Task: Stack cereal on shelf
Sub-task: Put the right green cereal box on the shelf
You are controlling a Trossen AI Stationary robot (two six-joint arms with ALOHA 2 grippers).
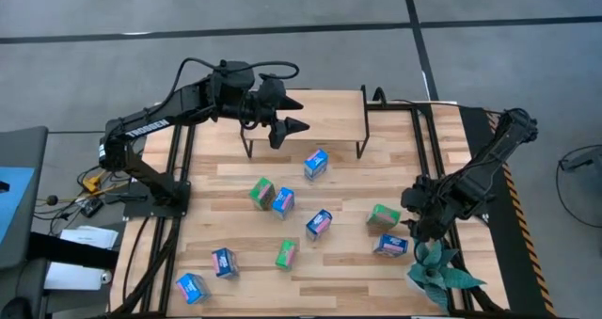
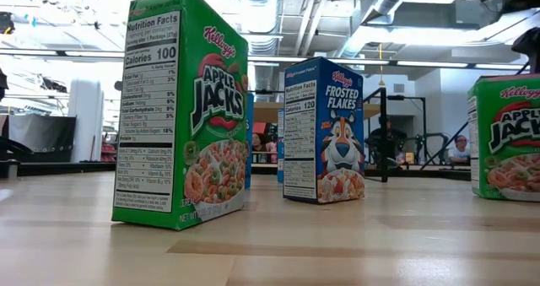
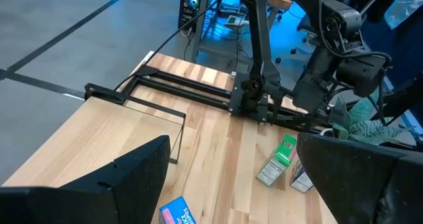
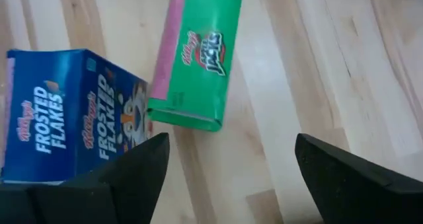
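Nearest the low camera stood a glossy green cardboard Apple Jacks box [image 2: 181,109], upright on the pale planked wood table [image 2: 270,244], its white nutrition panel turned toward the lens. Behind it rose a blue Frosted Flakes box [image 2: 325,130], also upright, and a second green box [image 2: 506,138] showed at the 3 o'clock edge.

From above, nine small rectangular cereal boxes lay scattered over the table's near half, mostly blue with some green, none on the shelf [image 1: 306,107]. That shelf, a flat light-wood board on thin black metal legs, stood at 12 o'clock on the table.

At the shelf's 9 o'clock end hung the left gripper [image 1: 287,129], above the board, its dark wedge-shaped jaws spread wide and holding nothing.

Over at 4 o'clock, the right gripper [image 1: 420,227] hovered low, just beside a blue box [image 1: 390,246] and a green box [image 1: 383,216]. Its wrist view showed the jaws released and far apart, with a blue Frosted Flakes carton [image 4: 69,115] and a green one [image 4: 195,59] standing upright on the wood grain ahead, neither gripped. A teal spiky plant [image 1: 442,277] sat at 5 o'clock, just beside that arm.
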